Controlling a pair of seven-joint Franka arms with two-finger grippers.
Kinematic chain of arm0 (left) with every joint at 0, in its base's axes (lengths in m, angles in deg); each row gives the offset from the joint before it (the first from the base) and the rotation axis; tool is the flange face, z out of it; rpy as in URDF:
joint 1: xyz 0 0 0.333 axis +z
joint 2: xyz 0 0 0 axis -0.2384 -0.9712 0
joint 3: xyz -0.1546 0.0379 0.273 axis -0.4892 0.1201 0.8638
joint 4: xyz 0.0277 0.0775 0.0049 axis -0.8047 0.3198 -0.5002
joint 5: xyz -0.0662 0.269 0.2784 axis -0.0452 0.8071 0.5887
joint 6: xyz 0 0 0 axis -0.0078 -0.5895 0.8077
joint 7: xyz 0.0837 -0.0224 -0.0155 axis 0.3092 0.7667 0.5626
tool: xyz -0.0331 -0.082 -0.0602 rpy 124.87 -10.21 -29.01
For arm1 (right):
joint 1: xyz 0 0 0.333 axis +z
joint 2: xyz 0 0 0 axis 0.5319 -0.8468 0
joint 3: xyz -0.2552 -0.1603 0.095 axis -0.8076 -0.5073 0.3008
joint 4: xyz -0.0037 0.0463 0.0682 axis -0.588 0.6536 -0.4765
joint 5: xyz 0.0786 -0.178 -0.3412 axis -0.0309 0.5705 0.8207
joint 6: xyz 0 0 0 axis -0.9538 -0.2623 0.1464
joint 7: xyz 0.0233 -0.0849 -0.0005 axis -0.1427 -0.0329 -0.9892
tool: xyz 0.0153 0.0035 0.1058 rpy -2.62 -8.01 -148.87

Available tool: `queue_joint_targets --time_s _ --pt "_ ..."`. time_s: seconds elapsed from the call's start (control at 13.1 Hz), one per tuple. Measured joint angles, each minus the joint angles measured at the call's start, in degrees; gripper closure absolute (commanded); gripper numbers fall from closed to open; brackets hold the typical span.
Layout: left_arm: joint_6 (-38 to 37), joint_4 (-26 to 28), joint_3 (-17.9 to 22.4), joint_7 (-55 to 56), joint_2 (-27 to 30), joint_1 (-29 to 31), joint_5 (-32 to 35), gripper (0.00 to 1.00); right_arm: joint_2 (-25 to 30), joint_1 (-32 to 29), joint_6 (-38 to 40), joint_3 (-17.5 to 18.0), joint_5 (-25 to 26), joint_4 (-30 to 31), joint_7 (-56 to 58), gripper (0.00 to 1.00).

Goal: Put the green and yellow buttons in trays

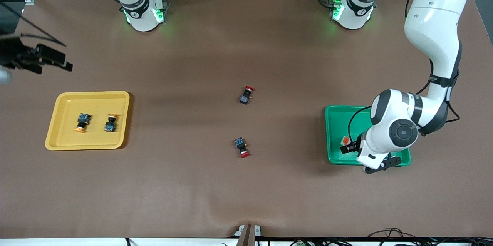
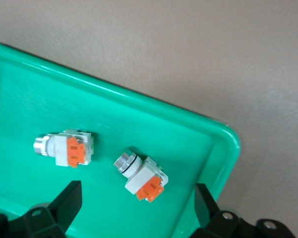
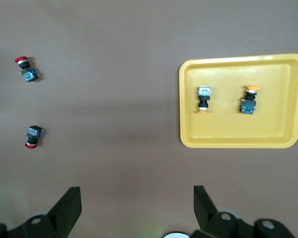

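The two white-bodied buttons (image 2: 145, 176) lie on their sides in the green tray (image 2: 139, 104), lower right of the front view, under the left tool (image 2: 136, 203), whose jaws stand wide and empty. Small, stiff and light, I judge; best gripped across the body, long axes running metal cap to orange band. The right tool (image 3: 136, 206) is moving, wide and empty, upper left of the front view, above the yellow tray (image 1: 54, 123) holding both yellow-capped buttons (image 1: 82, 122).

2 glossy white arms (image 1: 431, 26), black joint bands, green base lights, black cable looped at wrist, round black joint cap, black fingers (image 2: 64, 201), screw-holed black mounts just beside each finger
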Motion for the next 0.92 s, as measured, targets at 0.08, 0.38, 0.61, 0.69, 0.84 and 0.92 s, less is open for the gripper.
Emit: queue_joint_targets --time_s 0.08,0.38,0.61,0.69,0.84,0.92 --pt "-0.9 -0.3 0.0 -0.5 1.5 0.1 0.0 0.0 2.5 0.0 -0.6 0.4 1.4 2.8 0.0 0.0" --pt "-4.2 -1.0 0.0 -6.0 10.1 3.7 0.0 0.0 5.5 -0.1 -1.8 3.5 6.3 6.2 -1.8 0.0" --pt "-9.4 -1.2 -0.1 -11.4 16.8 6.1 0.0 0.0 4.4 -0.7 -2.4 0.7 6.0 4.9 4.8 0.0" --pt "-12.0 -1.2 -0.1 -12.1 19.0 6.3 0.0 0.0 3.9 -0.8 -2.0 -0.8 5.1 4.3 7.0 0.0" --pt "-15.9 -1.3 -0.4 -12.5 23.4 6.3 -0.8 0.0 3.3 -1.0 -1.3 -1.8 4.0 3.8 8.5 0.0" --pt "-16.7 -1.3 -0.4 -13.3 25.4 6.3 -2.1 0.0 3.3 -1.0 -1.1 -1.6 3.8 3.8 8.5 0.0"
